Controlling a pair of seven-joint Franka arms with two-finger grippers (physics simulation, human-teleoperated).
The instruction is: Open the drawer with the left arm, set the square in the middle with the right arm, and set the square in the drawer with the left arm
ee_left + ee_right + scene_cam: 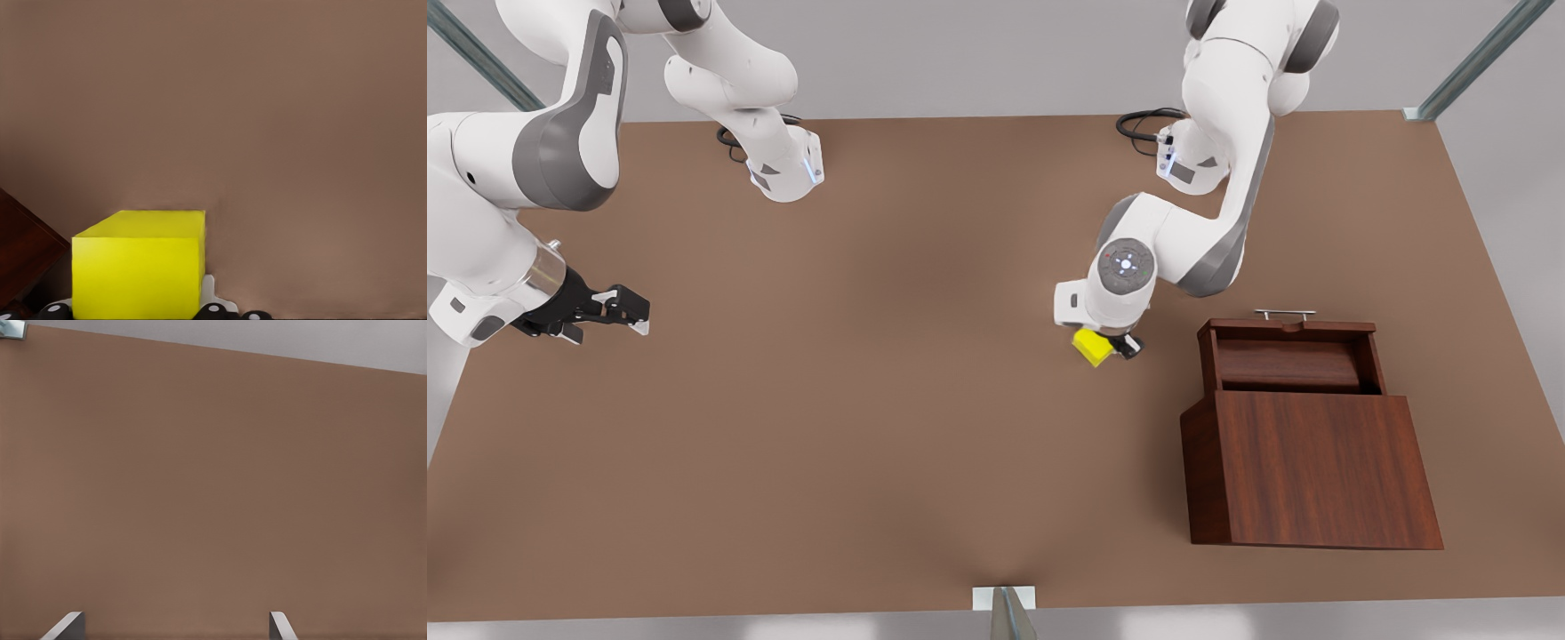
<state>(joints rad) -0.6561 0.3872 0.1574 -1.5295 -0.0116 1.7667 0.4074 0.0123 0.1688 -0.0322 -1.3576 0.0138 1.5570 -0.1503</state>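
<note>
Left gripper (1107,347) held the yellow square (1092,347) beside the open drawer (1288,356); the right arm waited at the table's far side.

No brand, label or writing could be read on anything. The square was a small bright yellow cube with plain faces, clamped between the left gripper's black fingers, to the front view's left of the cabinet (1307,462); whether it touched the brown tabletop (871,400) could not be told. In the left wrist view the square (140,267) sat close in, with dark wood at the edge. The drawer stood pulled out of the reddish-brown wood-grain cabinet, its silver bar handle (1285,313) facing the arms. The right gripper (636,316) hovered at the front view's left, fingers spread and empty. Black cables (1143,124) lay by the arm bases.
</note>
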